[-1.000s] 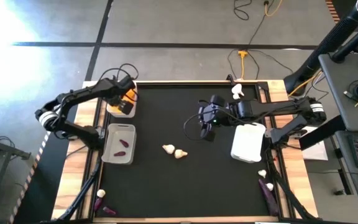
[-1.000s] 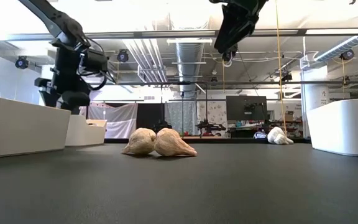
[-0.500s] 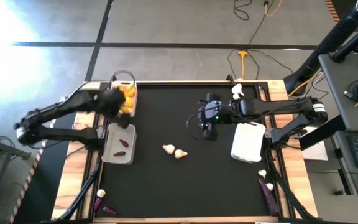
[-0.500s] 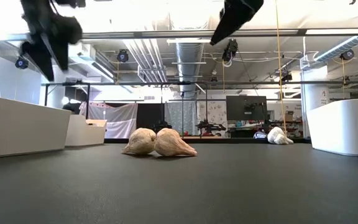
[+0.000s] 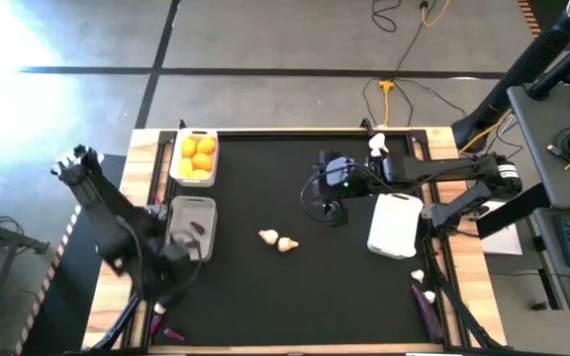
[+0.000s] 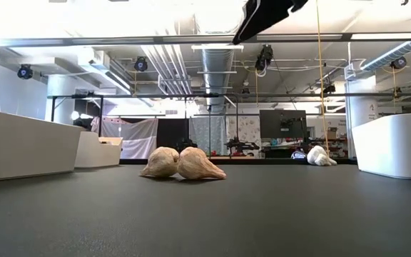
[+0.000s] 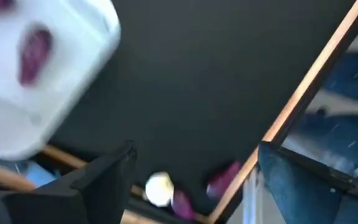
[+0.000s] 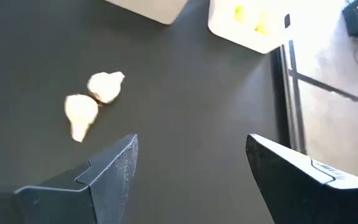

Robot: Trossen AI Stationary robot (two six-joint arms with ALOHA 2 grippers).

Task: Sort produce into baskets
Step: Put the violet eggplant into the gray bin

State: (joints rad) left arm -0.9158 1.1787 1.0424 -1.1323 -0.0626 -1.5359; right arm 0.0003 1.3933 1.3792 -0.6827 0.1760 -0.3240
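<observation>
High view: black bench seen from above; bin of citrus at far left edge, five or so yellow-orange fruits inside; eggplant bin just below it, purple pieces within; third bin at right, contents not visible; two garlic bulbs touching each other mid-bench; stray garlic at far right edge; loose eggplants and garlic along the near edge at both corners; left gripper blurred, low over the near-left corner beside the eggplant bin; right gripper poised above the bench, between the paired bulbs and the third bin.

Low view: paired bulbs resting on the mat, nothing touching them; right arm only a dark shape at top; bins at both sides.

Left wrist view: jaws spread, empty; eggplant bin with two eggplants showing, one cut off at the picture's edge; loose garlic and eggplants by the wooden edge.

Right wrist view: jaws spread wide, empty; paired bulbs ahead; citrus bin beyond.

Step in hand: likely between picks; garlic pair apparently next for the right gripper.

Next move: descent over one bulb, jaws straddling it clear of its neighbour, then carry to the third bin.

Writing: none legible.
</observation>
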